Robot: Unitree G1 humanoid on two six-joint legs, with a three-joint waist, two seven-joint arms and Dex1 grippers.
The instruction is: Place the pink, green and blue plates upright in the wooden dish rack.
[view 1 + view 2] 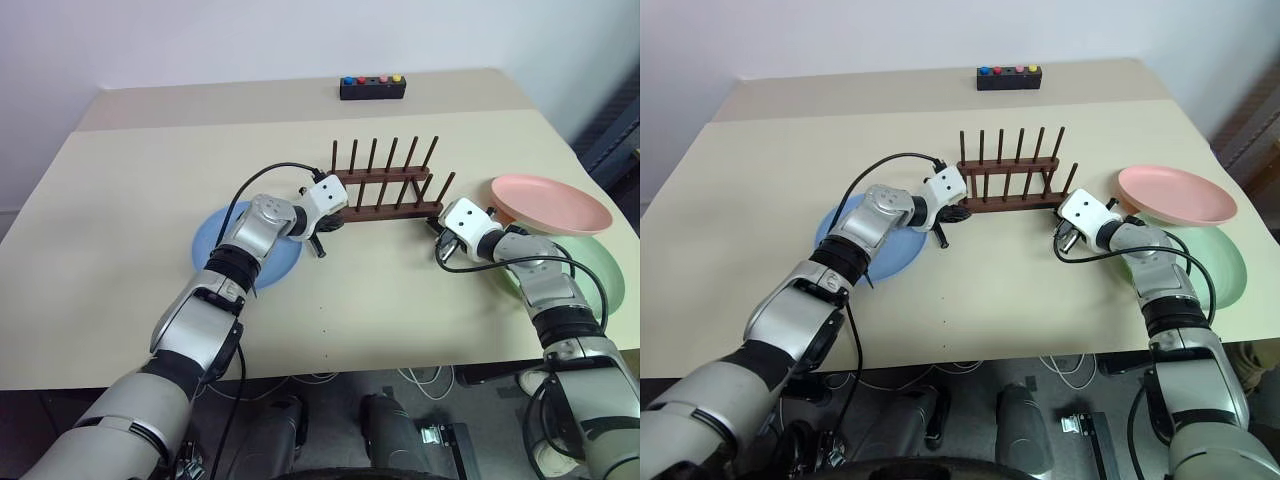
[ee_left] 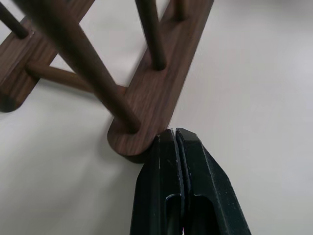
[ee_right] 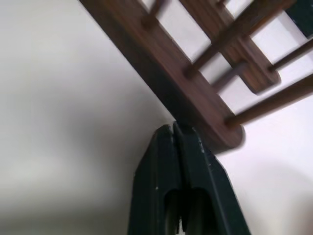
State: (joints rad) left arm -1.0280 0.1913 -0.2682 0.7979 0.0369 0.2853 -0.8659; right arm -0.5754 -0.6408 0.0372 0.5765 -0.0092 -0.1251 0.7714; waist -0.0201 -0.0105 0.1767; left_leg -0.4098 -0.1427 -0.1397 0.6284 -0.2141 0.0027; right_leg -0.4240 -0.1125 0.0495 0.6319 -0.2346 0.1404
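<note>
The wooden dish rack (image 1: pixel 385 190) lies left-right, pegs up, between closed left end effector (image 2: pixel 174 135) and closed right end effector (image 3: pixel 173 128).

The left arm covers much of the blue plate (image 1: pixel 215 245) near the counter's (image 1: pixel 120 200) left side. The right arm hides part of the green plate (image 1: pixel 605 270), whose far rim slips under the pink plate (image 1: pixel 550 203) by the counter's right edge. In the left wrist view the wooden dish rack's (image 2: pixel 161 88) nearest peg is blurred and its pegs run off frame. The black box's (image 1: pixel 372 89) button markings are too small to read.
</note>
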